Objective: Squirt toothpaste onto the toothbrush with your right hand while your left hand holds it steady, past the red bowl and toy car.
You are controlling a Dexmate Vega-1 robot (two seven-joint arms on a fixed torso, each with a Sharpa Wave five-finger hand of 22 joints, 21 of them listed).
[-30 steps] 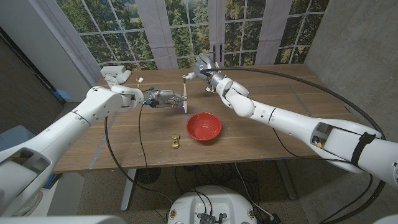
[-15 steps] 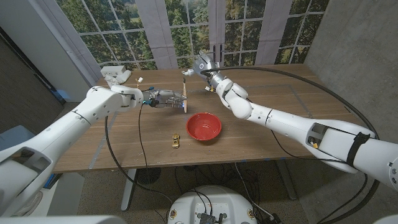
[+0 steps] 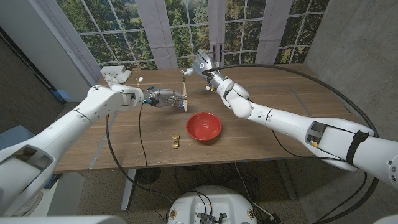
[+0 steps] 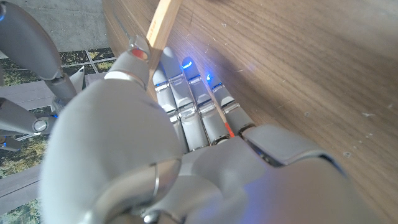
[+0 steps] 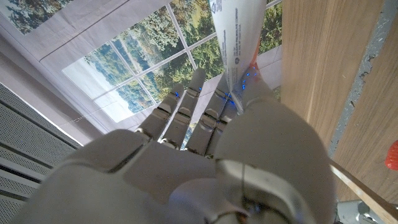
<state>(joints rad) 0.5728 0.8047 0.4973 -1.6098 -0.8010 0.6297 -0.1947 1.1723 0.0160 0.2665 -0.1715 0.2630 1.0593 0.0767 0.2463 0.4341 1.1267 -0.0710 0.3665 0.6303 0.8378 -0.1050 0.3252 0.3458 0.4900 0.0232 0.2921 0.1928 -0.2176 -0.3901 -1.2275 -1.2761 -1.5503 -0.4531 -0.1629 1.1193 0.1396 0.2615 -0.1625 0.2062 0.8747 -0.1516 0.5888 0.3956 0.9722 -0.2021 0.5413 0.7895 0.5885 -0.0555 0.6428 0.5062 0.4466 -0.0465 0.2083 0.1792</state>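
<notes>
My left hand (image 3: 164,98) grips the wooden toothbrush (image 3: 185,91) low on its handle and holds it upright over the table's far middle. The same handle (image 4: 163,22) rises out of my left hand's (image 4: 174,137) curled fingers in the left wrist view. My right hand (image 3: 202,64) holds the white toothpaste tube (image 3: 190,71), whose tip meets the brush's top end. The tube (image 5: 239,37) sticks out past my right hand's (image 5: 205,155) fingers. Nearer to me are the red bowl (image 3: 204,126) and the small yellow toy car (image 3: 176,140).
A white object (image 3: 116,73) lies at the table's (image 3: 267,140) far left corner, with a small item (image 3: 140,79) beside it. Black cables hang off both arms. Windows stand behind the table.
My right hand has risen slightly, bringing the tube's tip up to the brush's top. The left hand stays put with the brush now more upright.
</notes>
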